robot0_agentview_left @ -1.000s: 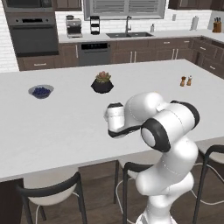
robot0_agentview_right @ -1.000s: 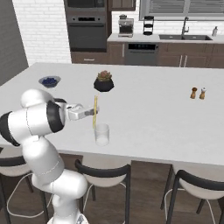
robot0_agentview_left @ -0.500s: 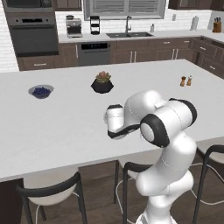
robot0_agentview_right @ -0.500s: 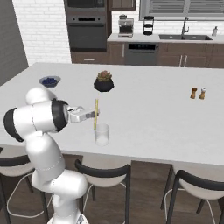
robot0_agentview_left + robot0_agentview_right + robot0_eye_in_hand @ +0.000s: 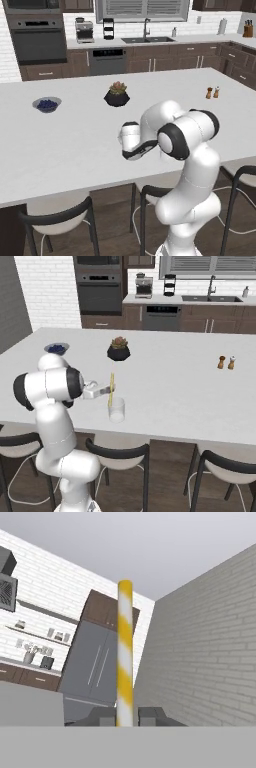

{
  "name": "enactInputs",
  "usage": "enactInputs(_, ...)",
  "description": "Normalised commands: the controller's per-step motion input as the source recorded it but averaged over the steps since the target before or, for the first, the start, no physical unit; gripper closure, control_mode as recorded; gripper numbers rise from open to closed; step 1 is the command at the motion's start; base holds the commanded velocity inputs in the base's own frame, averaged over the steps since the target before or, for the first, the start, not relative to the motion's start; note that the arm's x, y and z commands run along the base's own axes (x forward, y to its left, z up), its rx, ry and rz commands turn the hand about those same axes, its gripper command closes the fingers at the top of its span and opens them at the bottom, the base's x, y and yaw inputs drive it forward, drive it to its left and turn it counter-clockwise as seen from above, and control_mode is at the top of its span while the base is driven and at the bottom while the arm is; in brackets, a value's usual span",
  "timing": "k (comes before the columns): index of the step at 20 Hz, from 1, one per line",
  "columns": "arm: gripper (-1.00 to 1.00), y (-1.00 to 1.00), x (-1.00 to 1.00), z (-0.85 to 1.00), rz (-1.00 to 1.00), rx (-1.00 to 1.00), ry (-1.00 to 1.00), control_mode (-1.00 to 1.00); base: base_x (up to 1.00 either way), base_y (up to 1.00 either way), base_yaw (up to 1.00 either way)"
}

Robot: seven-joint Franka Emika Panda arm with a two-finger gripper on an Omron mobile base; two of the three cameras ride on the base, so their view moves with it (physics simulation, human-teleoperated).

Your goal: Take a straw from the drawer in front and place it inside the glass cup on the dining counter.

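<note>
The end effector [image 5: 111,389] clenched the straw [image 5: 111,390] upright above the glass cup [image 5: 116,410] near the desk's [image 5: 170,381] front edge; the straw's lower end was hard to make out.

readable text: none is found in any view.
labels and brands: none can be made out on the oven [image 5: 102,291], the coffee machine [image 5: 84,31] or the fridge [image 5: 92,667].
numbers and signs: none are seen; the small items on the shelf [image 5: 47,611] are too blurred.
</note>
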Motion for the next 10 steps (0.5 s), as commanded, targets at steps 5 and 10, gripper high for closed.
enactInputs(5, 1.0, 0.0, 0.29, -0.2, 0.0, 0.0, 0.0, -1.0, 0.0, 0.0, 0.0)
enactInputs(10, 1.0, 0.0, 0.41, -0.07, 0.0, 0.0, 0.0, -1.0, 0.0, 0.0, 0.0)
